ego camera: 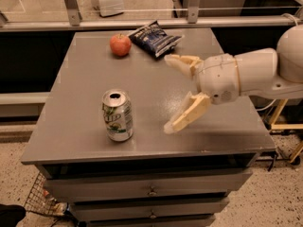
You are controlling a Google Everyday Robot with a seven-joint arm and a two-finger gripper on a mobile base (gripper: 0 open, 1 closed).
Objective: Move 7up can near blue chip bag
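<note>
Silver-white aluminium 7up can [117,116] with green lettering stands upright near the front edge of the grey table [75,79], left of centre. Farther back, over the table's right half, the cream two-finger gripper [168,94] hovers, its fingers spread wide around nothing. By the back edge sit a round red apple [120,45] and, just right of it, the crinkled navy-blue foil chip bag [155,38]

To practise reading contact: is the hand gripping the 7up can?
No: the open hand hovers above the table, beside the upright 7up can, not touching it.
</note>
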